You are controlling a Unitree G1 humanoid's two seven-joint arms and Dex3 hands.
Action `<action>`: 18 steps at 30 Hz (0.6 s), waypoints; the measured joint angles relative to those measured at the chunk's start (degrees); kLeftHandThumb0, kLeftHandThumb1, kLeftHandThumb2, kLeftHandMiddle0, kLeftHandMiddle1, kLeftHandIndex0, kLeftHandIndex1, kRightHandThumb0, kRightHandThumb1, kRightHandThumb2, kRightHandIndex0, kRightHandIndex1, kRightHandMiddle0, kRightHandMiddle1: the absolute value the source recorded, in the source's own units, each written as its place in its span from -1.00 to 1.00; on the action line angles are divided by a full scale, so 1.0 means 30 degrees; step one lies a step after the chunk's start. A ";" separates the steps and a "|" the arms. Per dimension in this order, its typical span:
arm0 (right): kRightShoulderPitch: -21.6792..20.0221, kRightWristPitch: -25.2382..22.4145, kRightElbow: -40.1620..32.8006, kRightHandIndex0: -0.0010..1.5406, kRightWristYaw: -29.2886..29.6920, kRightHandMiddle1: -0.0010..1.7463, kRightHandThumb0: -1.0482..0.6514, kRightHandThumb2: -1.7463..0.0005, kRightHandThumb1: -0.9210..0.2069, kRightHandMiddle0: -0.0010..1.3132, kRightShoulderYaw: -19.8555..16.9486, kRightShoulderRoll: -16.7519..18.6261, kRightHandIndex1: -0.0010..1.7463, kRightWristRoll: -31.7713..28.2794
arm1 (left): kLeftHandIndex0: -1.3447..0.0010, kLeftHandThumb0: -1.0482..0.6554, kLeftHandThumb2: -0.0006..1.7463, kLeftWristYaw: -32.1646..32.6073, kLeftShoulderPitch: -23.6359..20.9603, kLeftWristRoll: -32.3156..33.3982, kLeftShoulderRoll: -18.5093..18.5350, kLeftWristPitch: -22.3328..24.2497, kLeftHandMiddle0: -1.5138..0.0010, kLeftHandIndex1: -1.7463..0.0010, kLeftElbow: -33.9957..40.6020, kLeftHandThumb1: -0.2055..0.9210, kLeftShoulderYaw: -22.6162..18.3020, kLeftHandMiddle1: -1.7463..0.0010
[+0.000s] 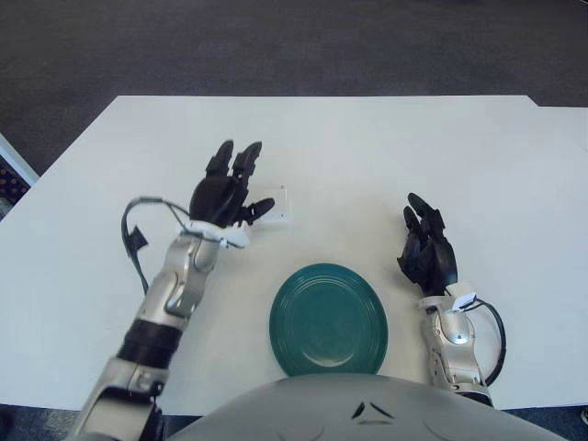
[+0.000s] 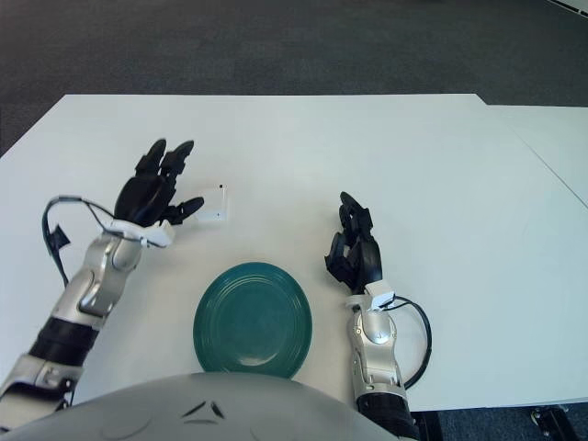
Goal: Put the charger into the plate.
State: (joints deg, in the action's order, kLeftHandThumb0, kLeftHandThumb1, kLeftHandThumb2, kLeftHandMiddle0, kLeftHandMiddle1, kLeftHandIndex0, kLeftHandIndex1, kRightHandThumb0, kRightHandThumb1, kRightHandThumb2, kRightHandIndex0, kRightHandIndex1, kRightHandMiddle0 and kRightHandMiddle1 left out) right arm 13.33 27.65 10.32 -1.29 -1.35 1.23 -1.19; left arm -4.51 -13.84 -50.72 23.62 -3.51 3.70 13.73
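Note:
A small white charger (image 1: 278,204) lies on the white table (image 1: 386,147), beyond the green plate (image 1: 328,320); it also shows in the right eye view (image 2: 215,203). My left hand (image 1: 230,188) is just left of the charger, fingers spread open, its thumb reaching toward the charger's left side; it holds nothing. My right hand (image 1: 425,246) shows to the right of the plate, fingers relaxed and empty.
The plate sits near the table's front edge, between my two arms. A black cable (image 1: 135,241) loops off my left forearm. Dark carpet (image 1: 276,46) lies beyond the table's far edge. My torso cover (image 1: 367,409) fills the bottom middle.

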 measured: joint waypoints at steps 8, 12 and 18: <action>0.0014 0.0009 0.0012 -0.71 0.0094 -0.40 -0.75 -0.07 -1.00 -1.00 0.0023 0.0022 -0.99 -0.0010 | 1.00 -1.00 -0.46 -0.0970 -0.1683 -0.0497 0.0341 -0.0060 1.00 0.53 -0.1580 1.00 0.1141 1.00; 0.0014 0.0021 0.0012 -0.72 0.0258 -0.41 -0.75 -0.08 -1.00 -1.00 0.0072 0.0011 -0.99 0.0006 | 1.00 -1.00 -0.47 -0.0964 -0.2213 -0.0463 0.0401 -0.0470 1.00 0.51 -0.2480 1.00 0.1552 1.00; 0.0021 0.0013 0.0012 -0.72 0.0525 -0.40 -0.76 -0.08 -1.00 -1.00 0.0132 -0.0018 -1.00 0.0064 | 1.00 -1.00 -0.53 -0.0968 -0.2622 -0.0072 0.0456 -0.1207 1.00 0.42 -0.3392 1.00 0.1915 1.00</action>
State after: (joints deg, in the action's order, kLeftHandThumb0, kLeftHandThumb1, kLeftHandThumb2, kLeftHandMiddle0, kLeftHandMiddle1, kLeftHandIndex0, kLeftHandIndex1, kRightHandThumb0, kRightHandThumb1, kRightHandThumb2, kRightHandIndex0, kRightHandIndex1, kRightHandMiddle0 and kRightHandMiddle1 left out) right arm 13.39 27.69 10.36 0.28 -0.96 1.18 -1.00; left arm -7.41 -21.71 -50.93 24.99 -7.13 -6.48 19.48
